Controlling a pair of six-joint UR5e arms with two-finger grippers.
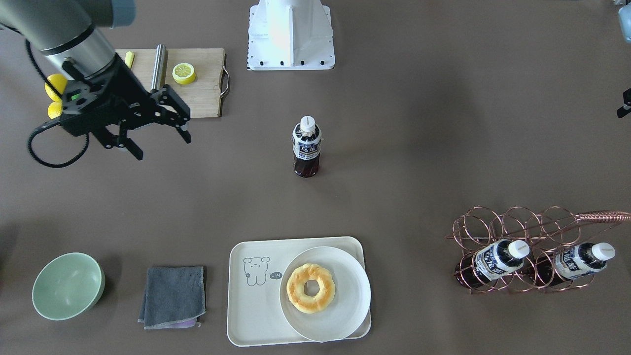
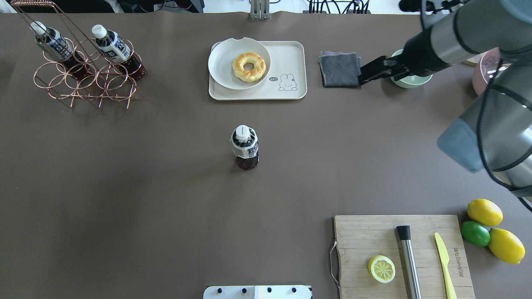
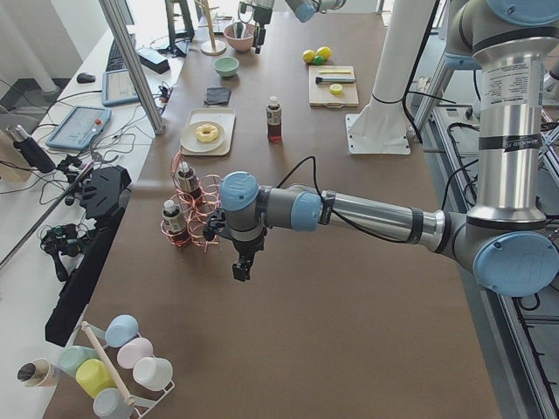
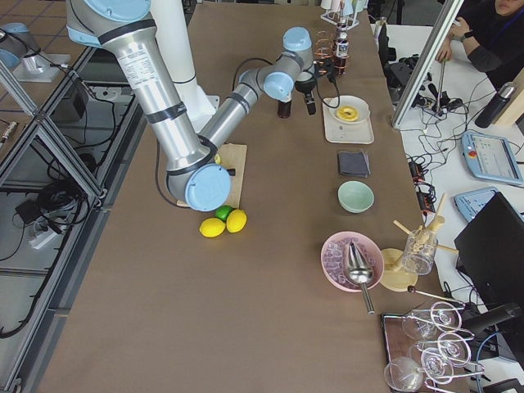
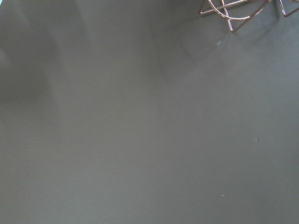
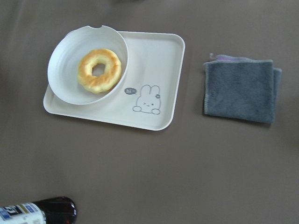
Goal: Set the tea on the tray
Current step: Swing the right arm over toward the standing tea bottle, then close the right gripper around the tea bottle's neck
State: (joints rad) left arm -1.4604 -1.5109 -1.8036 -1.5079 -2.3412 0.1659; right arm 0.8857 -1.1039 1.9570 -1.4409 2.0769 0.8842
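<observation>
With the right gripper (image 1: 163, 148) open and empty, bring it level around the label of the tea (image 1: 306, 148), which stands upright mid-table, well apart from the tray (image 1: 251, 310).

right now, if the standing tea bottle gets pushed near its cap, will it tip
The bottle stands tall on a narrow base, so a high push likely tips it. It looks nearly full, so probably hefty. Being round, it could roll once down.

Long brown tabletop (image 2: 124, 187) under bright, even light, white side desk (image 3: 26, 196) with tablets (image 4: 491, 155), grey floor (image 4: 41, 344) alongside.
</observation>
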